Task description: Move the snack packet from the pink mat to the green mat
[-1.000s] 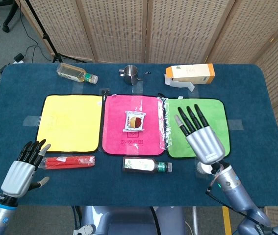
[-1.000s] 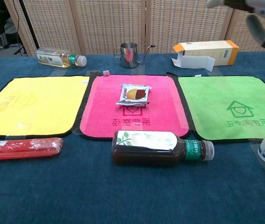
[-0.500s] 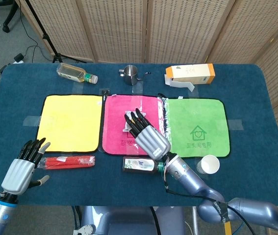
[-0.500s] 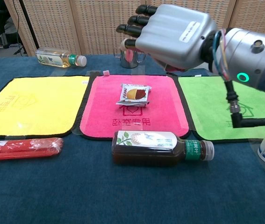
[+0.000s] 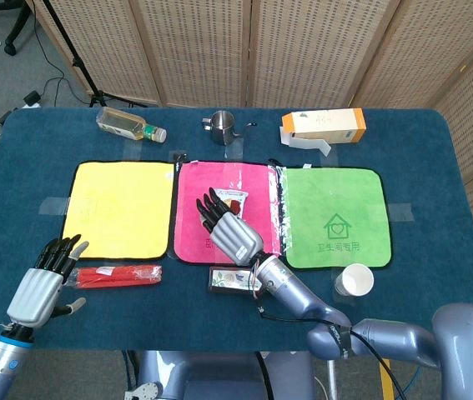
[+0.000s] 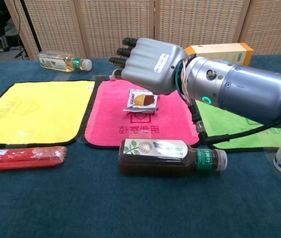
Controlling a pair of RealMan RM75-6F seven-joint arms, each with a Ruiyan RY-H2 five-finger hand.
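Currently the snack packet (image 6: 141, 100) lies flat on the pink mat (image 6: 110, 126), nothing gripping it. Chest view shows the packet whole, with the right robot hand (image 6: 147, 64) hovering above its far edge, fingers extended and apart, empty. Head view has that right robot hand (image 5: 228, 228) covering part of the packet; about half of it still shows. Green mat (image 5: 334, 218) sits just right of the pink one. Dark bottle (image 6: 170, 157) lies on the table just in front of the pink mat. Left robot hand (image 5: 42, 287) appears in head view only, fingers apart, empty, beside the red packet (image 5: 118, 275).
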